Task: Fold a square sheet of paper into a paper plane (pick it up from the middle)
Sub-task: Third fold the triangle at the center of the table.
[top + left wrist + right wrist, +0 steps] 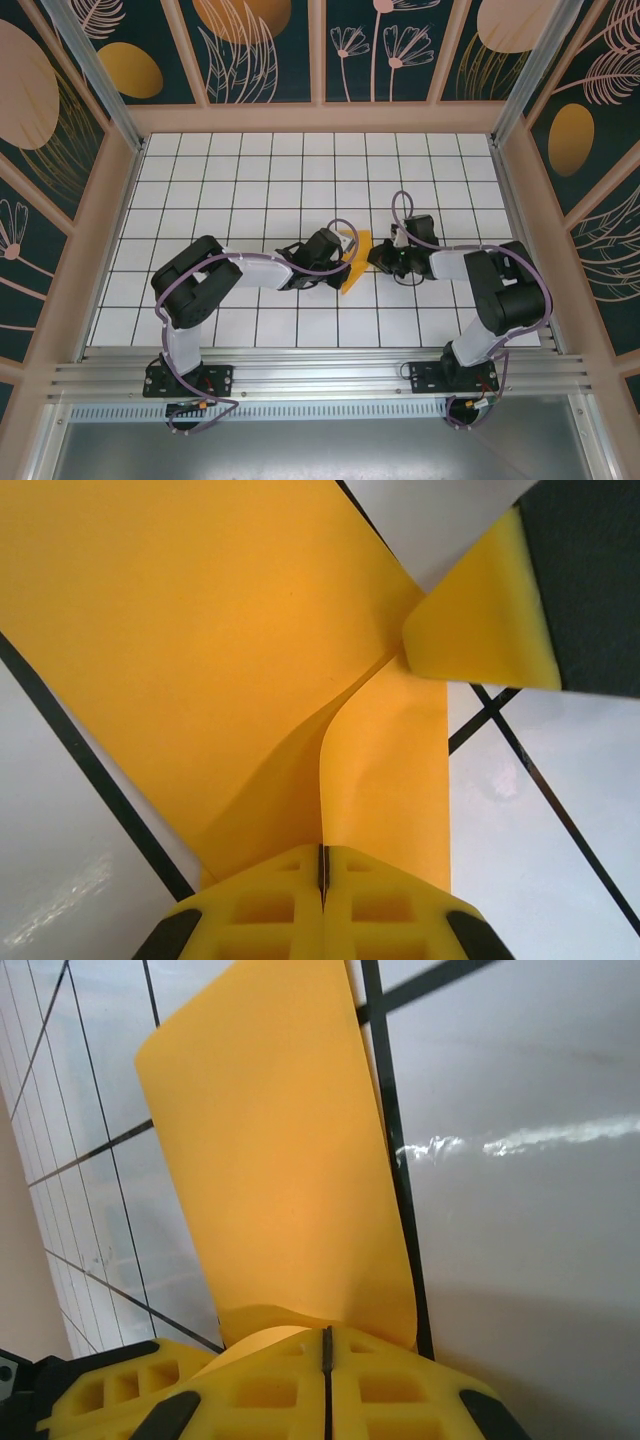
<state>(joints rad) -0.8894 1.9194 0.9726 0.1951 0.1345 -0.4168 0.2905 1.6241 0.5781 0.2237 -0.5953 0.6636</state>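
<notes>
Apparently mid-fold, the left gripper (pixel 322 875) and right gripper (pixel 326 1348) both pinch shut on the thin orange-yellow square sheet of paper (pixel 200 630); next, I think, its crease needs pressing flat.

The left arm (pixel 250 268) and right arm (pixel 452 262) wore white shells with black joints, trailing purple cables (pixel 172 290), on black base plates (pixel 188 380). The left pincer (pixel 322 865) and right pincer (pixel 327 1345) had yellow, lattice-moulded fingers, seemingly plastic.
</notes>
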